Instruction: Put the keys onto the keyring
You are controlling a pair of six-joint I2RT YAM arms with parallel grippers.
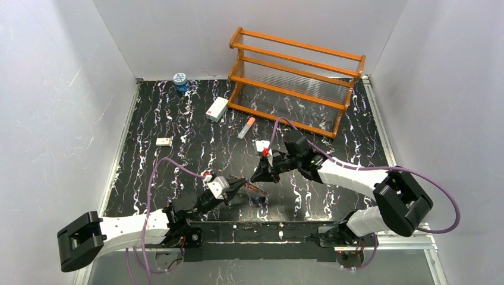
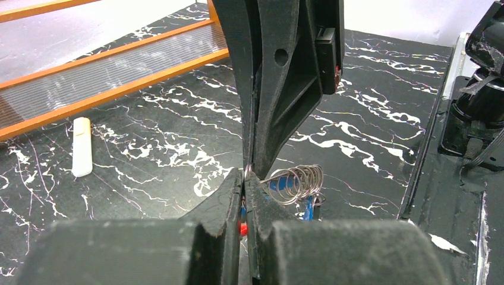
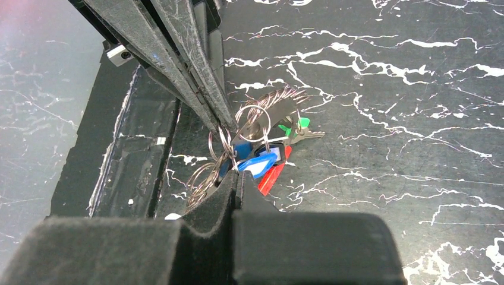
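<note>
Keys [image 3: 255,163], keyring [image 3: 272,176] bunched on tabletop [image 3: 386,119]. Left fingers [image 2: 229,196], right fingers [image 3: 221,193] both closed, tips meeting at bunch's left edge; possibly pinching keyring, unclear. Bunch's length runs rightward from tips; arms equally near.

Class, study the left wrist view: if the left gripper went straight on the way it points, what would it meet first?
The right gripper, whose shut tips hang right in front of the left gripper; the gap looks tiny, though depth is unclear.
</note>
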